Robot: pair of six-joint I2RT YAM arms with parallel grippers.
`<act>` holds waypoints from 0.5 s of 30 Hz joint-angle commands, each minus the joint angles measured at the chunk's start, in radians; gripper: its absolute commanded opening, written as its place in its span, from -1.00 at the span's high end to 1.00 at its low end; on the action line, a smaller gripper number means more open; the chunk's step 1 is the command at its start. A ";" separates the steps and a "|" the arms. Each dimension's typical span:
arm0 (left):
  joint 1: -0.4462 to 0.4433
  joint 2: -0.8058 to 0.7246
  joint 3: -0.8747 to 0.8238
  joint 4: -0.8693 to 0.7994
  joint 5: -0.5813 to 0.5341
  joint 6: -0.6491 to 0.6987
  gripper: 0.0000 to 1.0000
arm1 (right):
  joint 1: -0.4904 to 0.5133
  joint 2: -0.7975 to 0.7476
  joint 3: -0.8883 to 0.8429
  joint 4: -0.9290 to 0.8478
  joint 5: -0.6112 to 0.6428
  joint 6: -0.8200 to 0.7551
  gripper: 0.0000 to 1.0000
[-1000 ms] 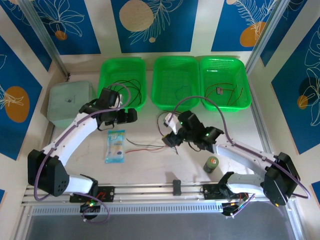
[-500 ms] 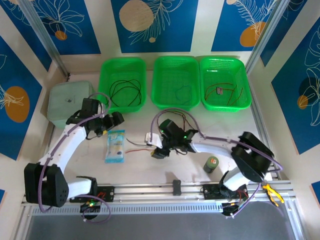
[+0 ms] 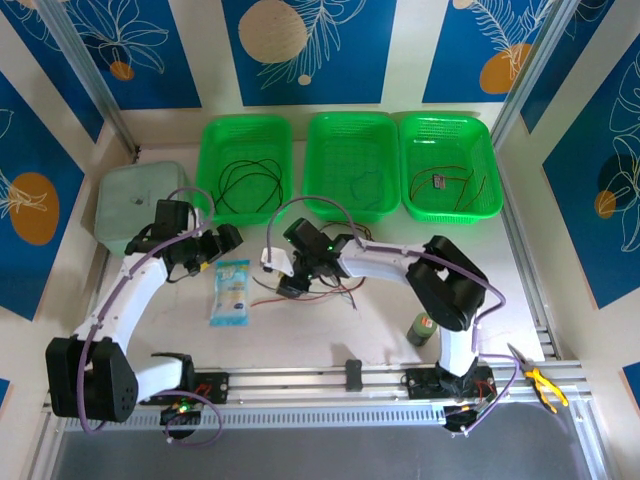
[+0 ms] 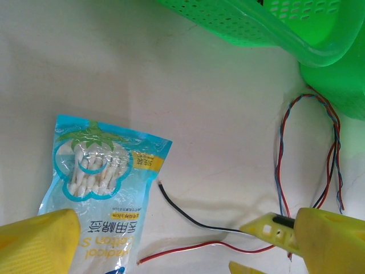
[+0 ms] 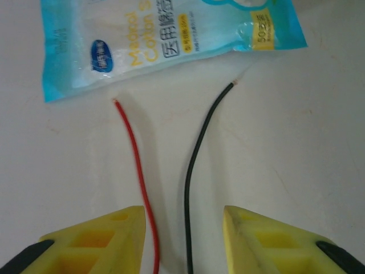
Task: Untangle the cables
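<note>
Overhead view: from above and behind both arm bases (image 3: 95, 365), looking down over the whole bench (image 3: 330, 335). Left wrist view: fairly near, tilted down at the bench, a green basket (image 4: 256, 28) rim along its top. Right wrist view: very close, facing down between the right pincer (image 5: 183, 228) fingers. All three share the cotton swab packet (image 3: 231, 292) and the red cable (image 5: 134, 148) and black cable (image 5: 197, 142) ends beside it.

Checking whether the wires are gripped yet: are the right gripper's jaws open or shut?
Open: on the right gripper the yellow fingers stand apart, the red wire and black wire lying loose between them.
</note>
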 commanded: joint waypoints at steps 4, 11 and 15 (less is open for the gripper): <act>0.012 -0.010 0.003 -0.031 0.016 0.030 -0.92 | -0.013 0.060 0.038 -0.121 -0.003 0.026 0.19; 0.011 -0.015 0.005 -0.022 0.023 0.025 -0.92 | -0.030 0.109 0.072 -0.149 0.049 0.079 0.33; 0.012 -0.018 0.009 -0.023 0.023 0.024 -0.91 | -0.037 0.126 0.075 -0.144 0.070 0.079 0.42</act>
